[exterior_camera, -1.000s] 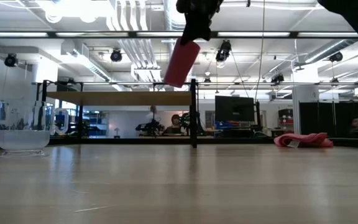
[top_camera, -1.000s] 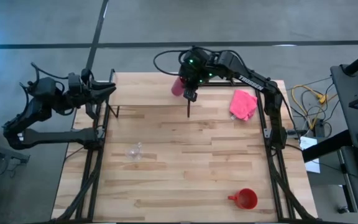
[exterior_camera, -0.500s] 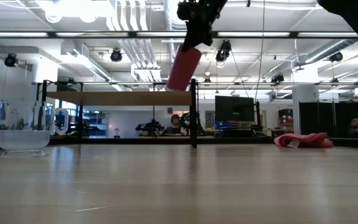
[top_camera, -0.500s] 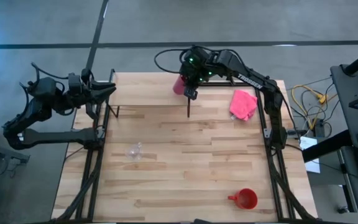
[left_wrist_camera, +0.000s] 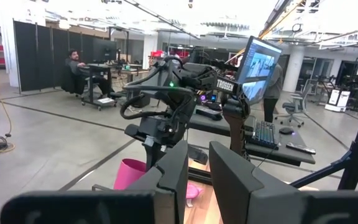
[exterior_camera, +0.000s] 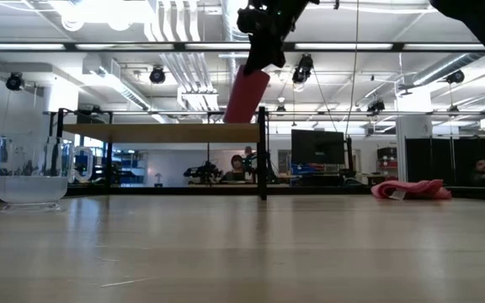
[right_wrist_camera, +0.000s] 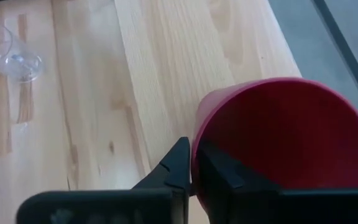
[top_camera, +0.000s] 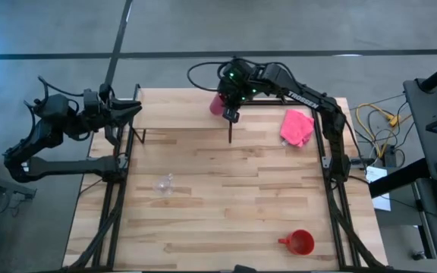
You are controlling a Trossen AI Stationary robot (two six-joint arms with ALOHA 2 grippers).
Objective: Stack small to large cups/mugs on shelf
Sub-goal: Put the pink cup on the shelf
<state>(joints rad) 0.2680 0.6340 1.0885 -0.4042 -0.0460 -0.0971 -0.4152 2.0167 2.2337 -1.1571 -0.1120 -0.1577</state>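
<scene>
My right gripper (top_camera: 224, 108) is starting to open on the magenta-pink tumbler (exterior_camera: 247, 94), held in the air over the right end of the shelf (exterior_camera: 162, 133), a light board on black posts at the table's far side. The tumbler's base hangs just above the board beside the right post (exterior_camera: 263, 151); whether it touches, I cannot tell. The clear glass cup (top_camera: 164, 184) stands on the table left of centre. The red mug (top_camera: 300, 243) stands near the front right. My left gripper (top_camera: 131, 109) waits at the far left, its fingers (left_wrist_camera: 197, 180) a narrow gap apart and empty. My right gripper pinches the tumbler's rim (right_wrist_camera: 195, 163) between its two fingers, one finger outside (right_wrist_camera: 179, 165) the wall and one inside (right_wrist_camera: 213, 174) the mouth. The fingers come from above, pointing down. The tumbler hangs below them, mouth up and slightly tilted.
A pink cloth (top_camera: 297, 127) lies at the far right of the table. Black frame rails (top_camera: 120, 189) run along both sides of the table. People and desks show in the room behind.
My right gripper has lowered the tumbler a little toward the shelf's right end and tipped it closer to upright. The hold on the rim is starting to loosen.
</scene>
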